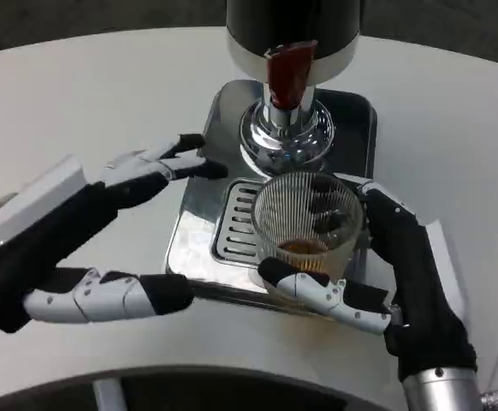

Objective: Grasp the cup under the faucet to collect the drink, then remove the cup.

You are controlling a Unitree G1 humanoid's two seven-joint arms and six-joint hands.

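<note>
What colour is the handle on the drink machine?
The tap handle is dark red, seen clearly in the head view.

White round table (86,103) with a matte, evenly lit surface; soft glare, no hard shadows. Beyond its curved far edge, dark grey floor (78,19), detail indistinct. A dark gap shows under its near edge.

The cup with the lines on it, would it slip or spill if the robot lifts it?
The ribbed clear cup probably grips well: its ridges help the right hand hold on. It looks rigid, maybe breakable. The drink sits low, so spilling seems unlikely unless tipped.
</note>
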